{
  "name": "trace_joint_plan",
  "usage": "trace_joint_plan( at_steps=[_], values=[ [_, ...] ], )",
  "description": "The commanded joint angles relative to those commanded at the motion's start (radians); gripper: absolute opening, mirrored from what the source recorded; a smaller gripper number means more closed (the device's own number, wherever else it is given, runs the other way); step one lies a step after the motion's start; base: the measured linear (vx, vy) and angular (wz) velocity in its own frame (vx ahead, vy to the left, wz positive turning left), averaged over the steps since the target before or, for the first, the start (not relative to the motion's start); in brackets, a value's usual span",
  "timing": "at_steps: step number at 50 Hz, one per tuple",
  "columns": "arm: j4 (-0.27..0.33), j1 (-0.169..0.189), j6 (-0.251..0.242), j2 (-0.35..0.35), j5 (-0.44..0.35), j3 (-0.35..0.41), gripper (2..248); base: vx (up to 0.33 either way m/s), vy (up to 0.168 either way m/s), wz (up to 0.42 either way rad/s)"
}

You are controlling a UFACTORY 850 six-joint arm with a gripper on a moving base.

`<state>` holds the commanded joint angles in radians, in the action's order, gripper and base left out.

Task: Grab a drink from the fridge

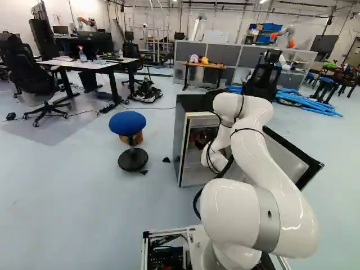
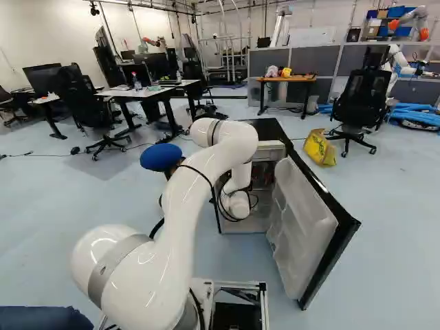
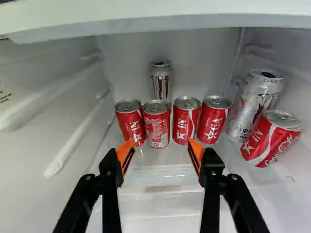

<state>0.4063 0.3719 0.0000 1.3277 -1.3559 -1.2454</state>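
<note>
The black, orange-padded pincer (image 3: 161, 148) stands spread before glossy, cylindrical red cans (image 3: 185, 121).

A pale shelf (image 3: 160, 164) inside the fridge (image 1: 181, 143) carries the drinks. Four red cans (image 3: 156, 127) stand in a row just ahead of the jaws, with a slim silver can (image 3: 160, 82) behind them, centred between the jaws. Well off to one side of the jaws sit a large silver can (image 3: 253, 107) and, nearer them, a fifth red can (image 3: 268, 141).

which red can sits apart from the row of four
The red can in front of the nearer silver can; the other four red cans stand side by side.
</note>
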Motion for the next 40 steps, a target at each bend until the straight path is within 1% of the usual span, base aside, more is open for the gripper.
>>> trace_joint_plan(
  at_steps=[1,5,6,10,11,40],
  values=[
    [0.0,0.0,0.0,0.0,0.0,0.0,159,0.0,0.0,0.0],
    [0.0,0.0,0.0,0.0,0.0,0.0,159,0.0,0.0,0.0],
    [0.0,0.0,0.0,0.0,0.0,0.0,145,0.0,0.0,0.0],
    [0.0,0.0,0.0,0.0,0.0,0.0,145,0.0,0.0,0.0],
    [0.0,0.0,0.0,0.0,0.0,0.0,133,0.0,0.0,0.0],
    [0.0,0.0,0.0,0.001,0.0,-0.002,134,0.0,0.0,0.0]
  ],
)
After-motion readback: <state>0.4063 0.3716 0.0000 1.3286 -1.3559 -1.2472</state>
